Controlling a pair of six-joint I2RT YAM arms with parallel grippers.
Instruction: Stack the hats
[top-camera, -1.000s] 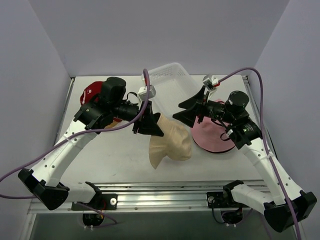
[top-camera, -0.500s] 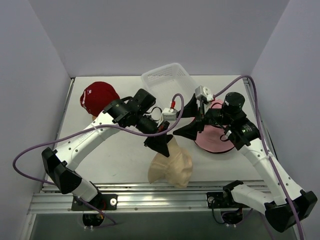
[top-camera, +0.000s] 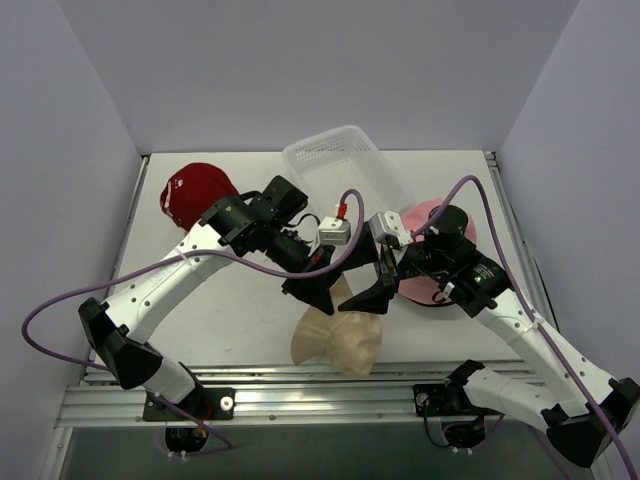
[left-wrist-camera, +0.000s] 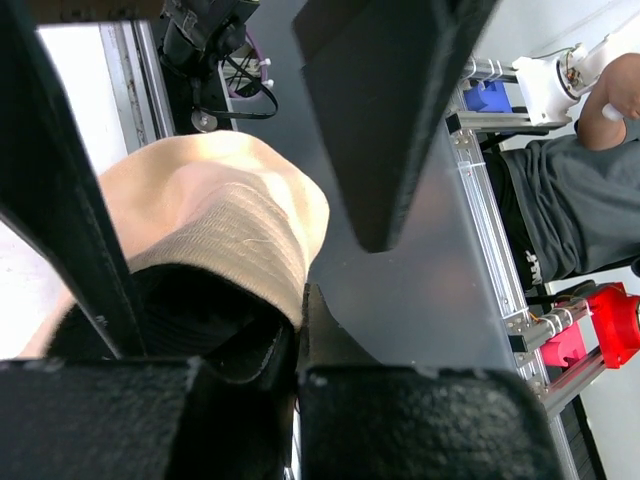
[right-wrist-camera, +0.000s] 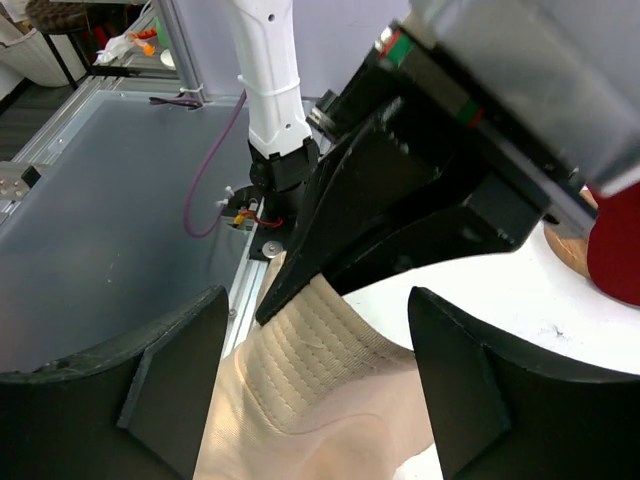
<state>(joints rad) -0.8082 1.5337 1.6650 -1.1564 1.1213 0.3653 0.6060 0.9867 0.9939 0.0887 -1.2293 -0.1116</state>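
Tan bucket hat (top-camera: 338, 338) at table (top-camera: 230, 310) centre-front, pinched at its 12 o'clock by left gripper (top-camera: 318, 293), w/ right gripper (top-camera: 372, 297) spread open just beside, red cap (top-camera: 190, 192) at 10, pink hat (top-camera: 435, 290) at 3.

Hats: three showed — one tan bucket hat (top-camera: 338, 338), one red cap (top-camera: 192, 191), one pink hat (top-camera: 430, 255).
Mesh baskets (top-camera: 340, 165): one.
Arms: two.

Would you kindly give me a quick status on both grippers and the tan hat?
Left gripper shut on tan hat, lifting its brim. Right gripper open, closing in on the same brim. Pink hat waits under the right arm. Nothing in the way.
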